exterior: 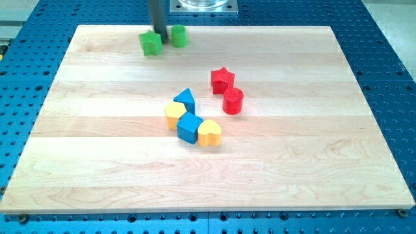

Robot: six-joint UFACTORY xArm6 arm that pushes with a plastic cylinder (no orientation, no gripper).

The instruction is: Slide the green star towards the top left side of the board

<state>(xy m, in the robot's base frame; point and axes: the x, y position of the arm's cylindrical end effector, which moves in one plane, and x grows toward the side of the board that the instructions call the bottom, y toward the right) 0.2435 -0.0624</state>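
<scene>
While a pale wooden surface (97,162) is being shown lying on a blue perforated base (390,78), the dark rod is being seen coming down at the upper left of the frame, and my tip (160,44) is being placed between two green blocks. Nothing is being held. The green star (151,43) is being touched on its right side by my tip, near the board's top edge, left of centre. A second green block (179,36), a cylinder, is being seen just right of the rod. Near the frame's middle, a red star (222,79) and red cylinder (233,101) are being shown touching; a blue triangle (186,99), yellow block (174,114), blue cube (189,127) and yellow heart (209,133) are being clustered below-left.
</scene>
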